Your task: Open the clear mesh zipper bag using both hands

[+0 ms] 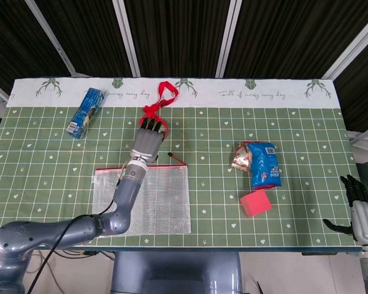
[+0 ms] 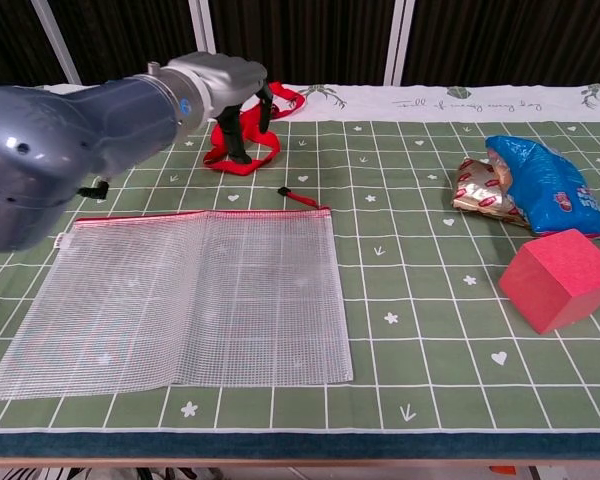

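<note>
At frame centre, the left hand [image 1: 148,139], fingers spread and empty, hovers just beyond the flat clear mesh zipper bag [image 1: 142,199], whose zipper pull [image 1: 172,155] lies right of the fingers; the right hand [image 1: 360,211] idles lower right.

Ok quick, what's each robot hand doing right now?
Left robot hand: open, holding nothing, above the table.
Right robot hand: open, empty, at the table's edge.

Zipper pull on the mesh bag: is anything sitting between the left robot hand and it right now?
Nothing visible blocks it. The left robot hand hovers above the table just left of the zipper pull, with only bare tablecloth between them. The red ribbon lies behind the hand, away from the mesh bag.
</note>
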